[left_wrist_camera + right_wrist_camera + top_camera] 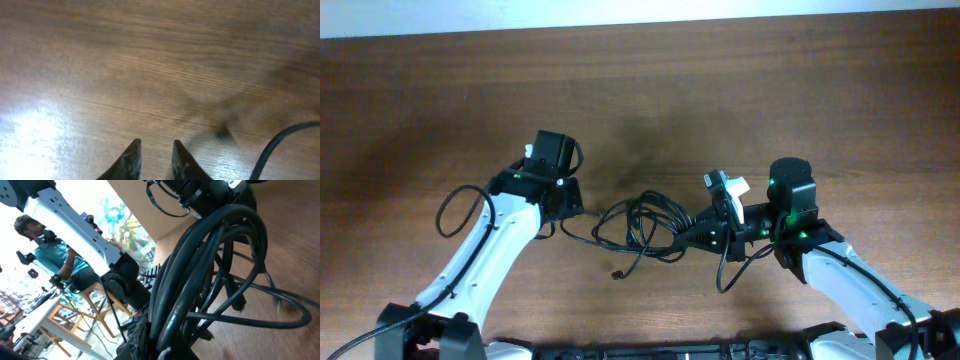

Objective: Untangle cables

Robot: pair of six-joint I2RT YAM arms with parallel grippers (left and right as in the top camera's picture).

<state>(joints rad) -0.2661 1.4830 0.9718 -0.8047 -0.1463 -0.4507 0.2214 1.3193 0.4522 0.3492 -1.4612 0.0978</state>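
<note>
The cables hang as a tangled black bundle of loops above the table's middle, and one plug end trails toward the front. My right gripper is shut on the right side of the bundle. In the right wrist view several thick strands of the cables rise out of its jaws. My left gripper hangs just left of the tangle. Its fingertips stand a narrow gap apart over bare wood with nothing between them. One cable curves past on their right.
The wooden table stretches back to its far edge. A wire loop fixed to the left arm bulges outward, and another hangs under the right arm. A person and stools show beyond the table.
</note>
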